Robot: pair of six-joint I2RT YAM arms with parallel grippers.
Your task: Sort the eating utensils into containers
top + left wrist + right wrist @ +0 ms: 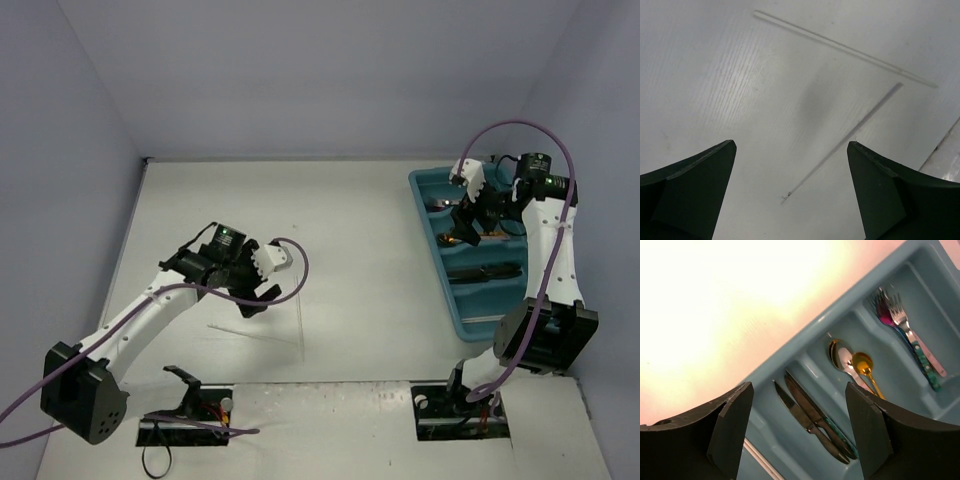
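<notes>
White stick (850,134) lying below left gripper (791,145), between spread empty fingers (690,190), long axis slanting across the gap; right gripper (797,387) likewise parted, empty, over tray (790,352) at far right.

Top view: the white right robot arm (548,250) is covering the right side of the teal-blue rectangular plastic tray (432,240), whose cutlery is appearing too small to identify. Right wrist view: the slim dark knives (807,415) are disappearing handle-first behind the right gripper's black finger (870,430).
</notes>
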